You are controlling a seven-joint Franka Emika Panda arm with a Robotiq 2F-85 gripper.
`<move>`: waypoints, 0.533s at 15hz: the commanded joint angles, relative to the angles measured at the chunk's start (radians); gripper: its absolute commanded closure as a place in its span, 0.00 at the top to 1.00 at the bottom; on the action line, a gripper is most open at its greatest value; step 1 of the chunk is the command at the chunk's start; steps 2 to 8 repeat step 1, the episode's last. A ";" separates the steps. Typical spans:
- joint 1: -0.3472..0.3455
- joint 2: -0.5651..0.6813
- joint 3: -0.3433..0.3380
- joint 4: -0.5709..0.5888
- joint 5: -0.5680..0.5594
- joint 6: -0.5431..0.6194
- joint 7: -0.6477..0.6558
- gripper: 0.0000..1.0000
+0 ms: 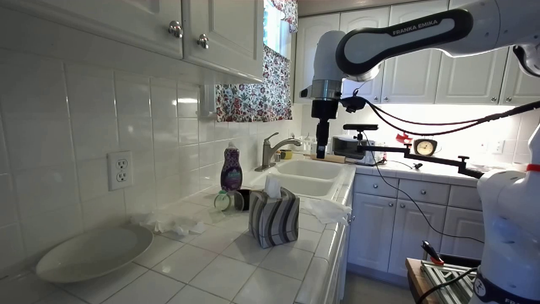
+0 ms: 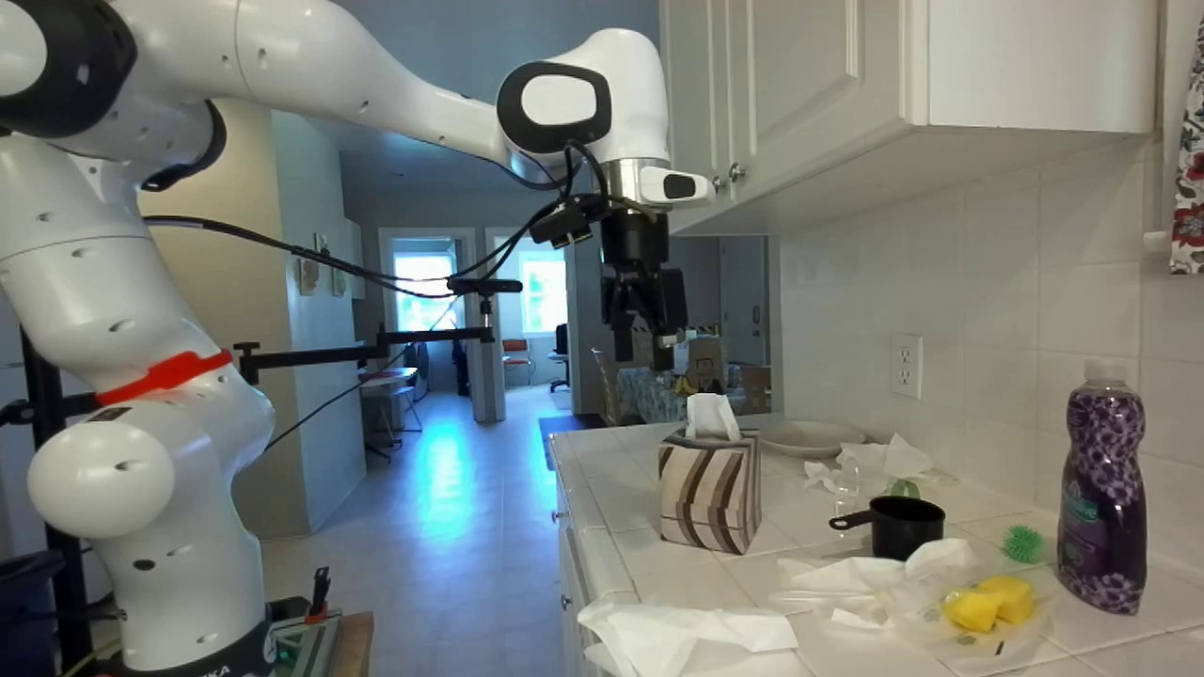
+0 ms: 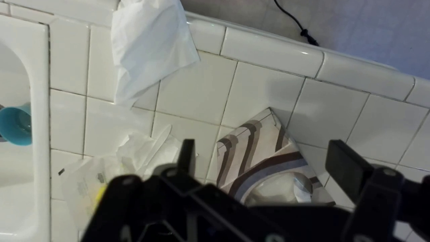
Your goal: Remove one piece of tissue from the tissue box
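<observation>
The striped tissue box (image 2: 707, 494) stands upright on the white-tiled tabletop (image 1: 221, 274), and a white piece of tissue (image 2: 712, 417) pokes up out of its top opening. In both exterior views the pincer (image 2: 644, 348) hangs higher than the tissue box, pointing down and apart from it. Its fingers (image 3: 347, 171) are spread wide in the wrist view and hold nothing; the tissue box shows below, between them.

On the side of the tissue box toward the sink (image 3: 39, 101), a loose white sheet (image 2: 677, 639) lies over the tabletop's outer edge. From the tissue box toward the tiled wall (image 2: 988, 301) come a black cup (image 2: 905, 528) with a handle, then a green spiky ball (image 2: 1023, 544) and a purple bottle (image 2: 1102, 498). Yellow pieces (image 2: 988, 604) rest on see-through wrap, sinkward of the tissue box. Nearer the wall than the tissue box lie crumpled tissues (image 1: 181, 227) and, away from the sink, a white oval plate (image 1: 97, 253).
</observation>
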 commanded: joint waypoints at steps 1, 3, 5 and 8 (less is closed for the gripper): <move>0.005 0.000 -0.004 0.002 -0.001 -0.002 0.001 1.00; 0.005 0.000 -0.004 0.002 -0.001 -0.002 0.001 1.00; 0.005 0.000 -0.004 0.002 -0.001 -0.002 0.001 1.00; 0.005 0.000 -0.004 0.002 -0.001 -0.002 0.001 1.00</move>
